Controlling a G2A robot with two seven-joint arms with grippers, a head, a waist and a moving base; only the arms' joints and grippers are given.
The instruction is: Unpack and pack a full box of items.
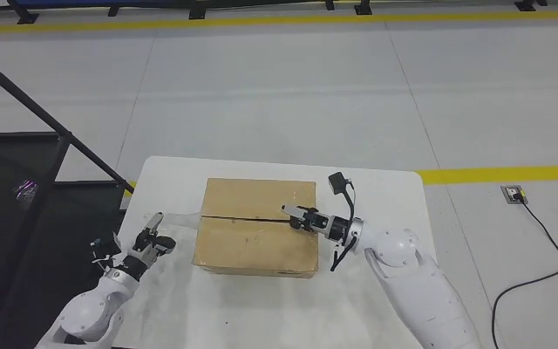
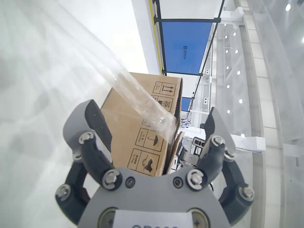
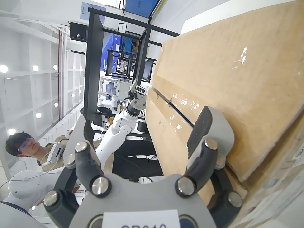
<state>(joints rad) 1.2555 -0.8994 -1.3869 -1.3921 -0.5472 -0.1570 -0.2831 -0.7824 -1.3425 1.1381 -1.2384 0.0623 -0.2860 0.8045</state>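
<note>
- Two arms flanked one box (image 1: 253, 196), which stood mid-table (image 1: 261, 305) with its flaps down. The seam (image 1: 248, 218) ran from one arm's side to the other.
- The left gripper (image 1: 162, 231) sat beside the box's end wall, low over the table, fingers spread, with nothing between the pads.
- A strip of clear tape (image 2: 133, 93) ran from the box's upper edge out past that gripper. Whether it clung to a finger's outer face could not be told.
- Judgement: with the strip free of the seam at that end, the flaps could part there.
- The right gripper (image 1: 295, 218) hung over the box top at the seam, jaws apart and empty. One finger (image 3: 209, 129) lay close over a flap just beside the seam, and the other stood off the cardboard. Contact could not be confirmed.
- Judgement: that posture suited hooking a fingertip into the seam to lift a flap. The left arm's place suited steadying the box or drawing the tape away.
- Glossy patches (image 3: 190, 105) showed along the seam, so leftover adhesive might resist the lift.
- Stage, as judged: opening only. No contents showed, and unpacking was not yet begun.
- Risk: the loose strip could re-stick to the wall or a finger.
</note>
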